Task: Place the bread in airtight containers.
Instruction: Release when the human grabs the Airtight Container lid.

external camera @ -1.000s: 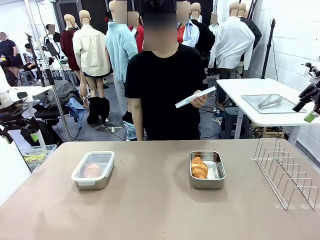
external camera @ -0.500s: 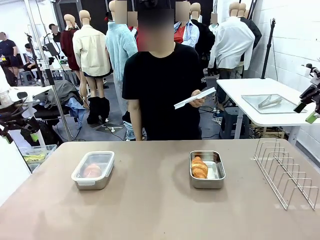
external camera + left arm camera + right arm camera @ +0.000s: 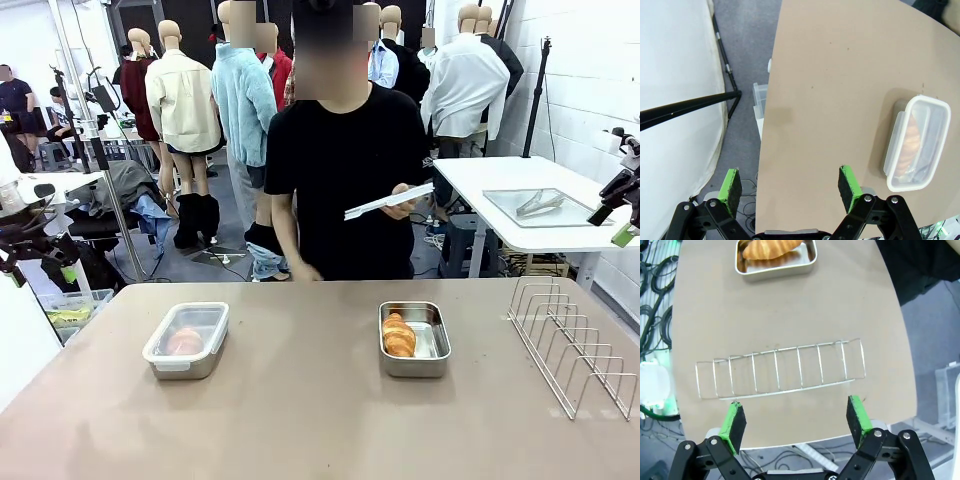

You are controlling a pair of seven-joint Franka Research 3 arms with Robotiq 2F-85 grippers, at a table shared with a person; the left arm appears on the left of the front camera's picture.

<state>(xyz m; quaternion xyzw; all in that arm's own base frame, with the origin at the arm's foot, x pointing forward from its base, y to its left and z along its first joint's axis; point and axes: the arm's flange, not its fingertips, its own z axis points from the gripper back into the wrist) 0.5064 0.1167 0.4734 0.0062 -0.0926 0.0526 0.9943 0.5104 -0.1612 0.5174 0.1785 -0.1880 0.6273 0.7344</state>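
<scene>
Two shiny steel tins are sitting well apart on the matte tan surface [image 3: 300, 400]: the left tin [image 3: 187, 340] is wearing a clear clip-on lid over a golden roll [image 3: 184, 342], while the open tin [image 3: 414, 338] is cradling a ridged croissant [image 3: 398, 335]. A person's hand [image 3: 403, 200] is holding a flat clear lid [image 3: 388, 200]. Both the left gripper [image 3: 790, 184] and right gripper [image 3: 796, 421] are hanging open and empty, the right one near a wire rack [image 3: 575, 345].
</scene>
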